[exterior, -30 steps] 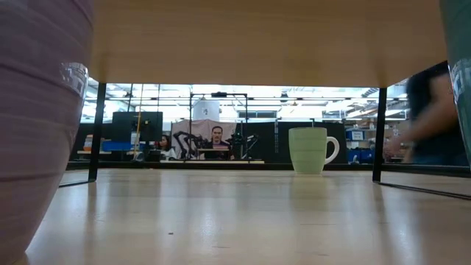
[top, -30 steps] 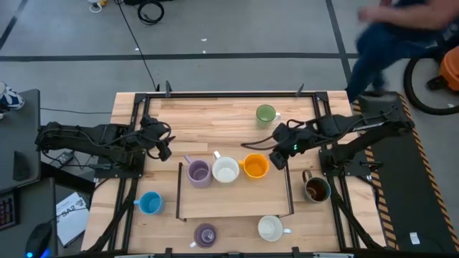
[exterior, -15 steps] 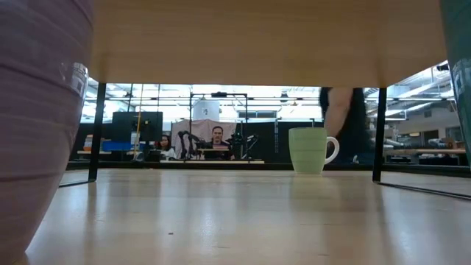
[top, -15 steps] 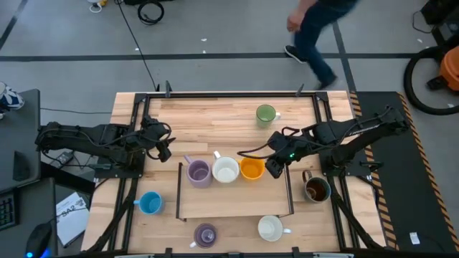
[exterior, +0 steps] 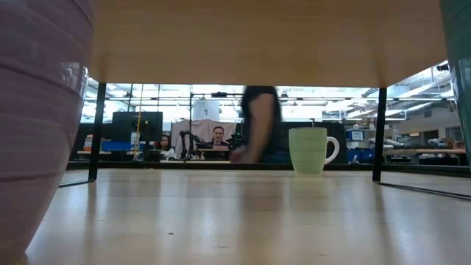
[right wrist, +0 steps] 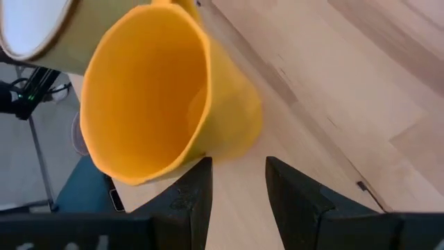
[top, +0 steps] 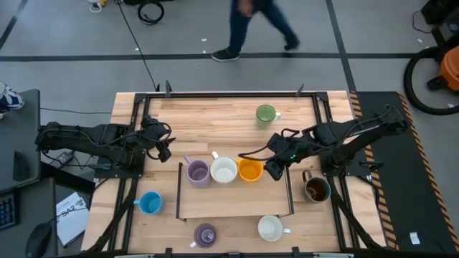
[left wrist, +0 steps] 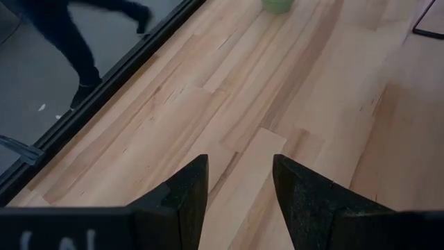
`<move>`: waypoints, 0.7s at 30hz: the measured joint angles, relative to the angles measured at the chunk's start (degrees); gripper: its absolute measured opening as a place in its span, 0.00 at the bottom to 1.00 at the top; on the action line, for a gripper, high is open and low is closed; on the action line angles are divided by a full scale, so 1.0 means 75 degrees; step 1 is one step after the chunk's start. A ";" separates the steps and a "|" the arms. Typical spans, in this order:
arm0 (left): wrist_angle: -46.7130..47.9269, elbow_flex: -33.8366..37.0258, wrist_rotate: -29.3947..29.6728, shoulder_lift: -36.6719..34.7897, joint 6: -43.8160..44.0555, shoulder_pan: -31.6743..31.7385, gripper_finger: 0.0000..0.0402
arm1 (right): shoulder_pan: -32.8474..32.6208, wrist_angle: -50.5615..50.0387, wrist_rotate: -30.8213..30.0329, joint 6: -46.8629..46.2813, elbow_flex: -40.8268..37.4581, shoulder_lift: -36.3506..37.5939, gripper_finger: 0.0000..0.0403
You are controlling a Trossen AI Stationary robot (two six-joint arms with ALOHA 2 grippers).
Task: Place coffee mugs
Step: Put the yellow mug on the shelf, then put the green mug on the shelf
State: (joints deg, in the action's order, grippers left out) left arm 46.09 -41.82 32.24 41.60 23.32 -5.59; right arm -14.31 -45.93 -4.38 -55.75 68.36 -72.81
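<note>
Left gripper (top: pixel 164 148) waits at the table's left side, fingers parted, empty. On the raised board (top: pixel 237 204) stand in a row: lavender mug (top: pixel 198 172), white mug (top: pixel 224 170), orange mug (top: pixel 251 169). Right gripper (top: pixel 273 168) sits just beside the orange mug, fingers apart, gripping nothing. Green mug (top: pixel 266 113) stands apart near the far edge.

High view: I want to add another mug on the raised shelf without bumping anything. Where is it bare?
The shelf is bare in front of the row, toward the white mug off its edge. Its back edge is crowded: lavender mug, white mug, orange mug, with the right gripper beside the orange one.
</note>
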 joint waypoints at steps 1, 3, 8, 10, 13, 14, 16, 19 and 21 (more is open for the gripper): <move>0.0002 0.0000 -0.0001 0.0001 0.0001 0.0001 0.42 | 0.0073 -0.0032 0.0000 0.0024 0.0000 0.0054 0.35; 0.0002 0.0000 0.0001 0.0000 0.0001 0.0001 0.42 | 0.0253 -0.0093 -0.0015 0.0036 0.0000 0.0192 0.35; 0.0002 0.0000 0.0001 0.0000 0.0001 0.0001 0.42 | 0.0965 -0.0221 -0.0261 0.0275 0.0000 0.0568 0.35; -0.0001 0.0000 0.0001 0.0000 -0.0002 0.0001 0.42 | 0.1345 -0.0224 -0.0329 0.0451 0.0000 0.0703 0.35; 0.0001 0.0000 0.0001 0.0002 0.0001 0.0001 0.42 | 0.2011 -0.0233 -0.0329 0.0699 0.0000 0.0815 0.35; 0.0000 0.0000 0.0001 0.0000 0.0001 0.0001 0.42 | 0.2246 -0.0252 -0.0326 0.0785 0.0000 0.0827 0.35; 0.0002 0.0000 0.0001 0.0000 0.0001 0.0000 0.42 | 0.2733 -0.0412 -0.0262 0.0909 0.0000 0.0825 0.35; 0.0001 0.0000 0.0001 0.0000 -0.0002 0.0000 0.42 | 0.3457 -0.0846 -0.0233 0.1055 0.0000 0.0755 0.35; -0.0001 0.0000 0.0002 0.0000 0.0001 0.0000 0.42 | 0.3921 -0.1155 -0.0230 0.1081 0.0000 0.0713 0.35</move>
State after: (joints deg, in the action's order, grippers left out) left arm 46.09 -41.82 32.26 41.60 23.33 -5.59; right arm 15.10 -54.59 -6.11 -47.64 68.36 -67.46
